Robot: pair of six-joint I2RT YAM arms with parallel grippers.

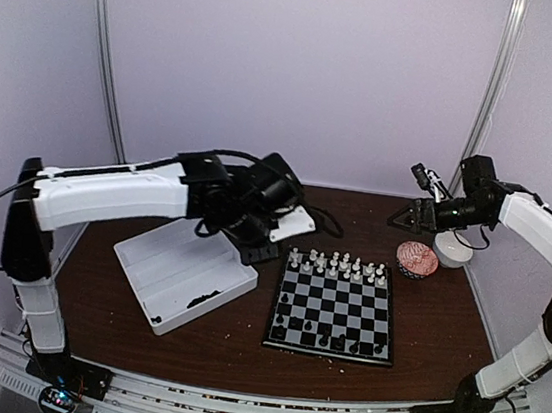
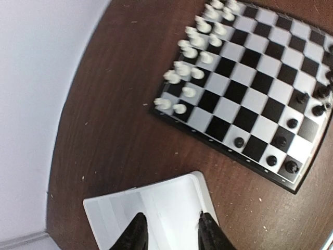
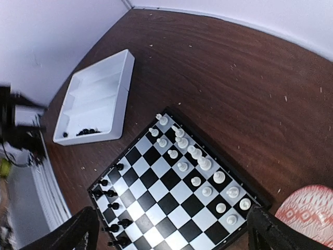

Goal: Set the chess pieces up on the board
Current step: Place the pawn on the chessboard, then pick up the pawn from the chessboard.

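Chess pieces (image 1: 202, 300): loose black ones heaped in a near corner of the tray (image 1: 170, 262), your supply; others stand on the board (image 1: 337, 303) near and far rows.
Left gripper (image 2: 171, 234): jaws parted, empty, above tray's corner beside the board.
Right gripper (image 1: 402, 218): jaws wide, empty, parked beyond board.

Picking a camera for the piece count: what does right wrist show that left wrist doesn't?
Only right wrist: black pieces lying in the tray, a red-patterned cup, and the right hand, wide open. Only left wrist: the left hand up close, fingers apart above the tray's corner. Both: the board, its white pieces, and a few black pieces already placed.
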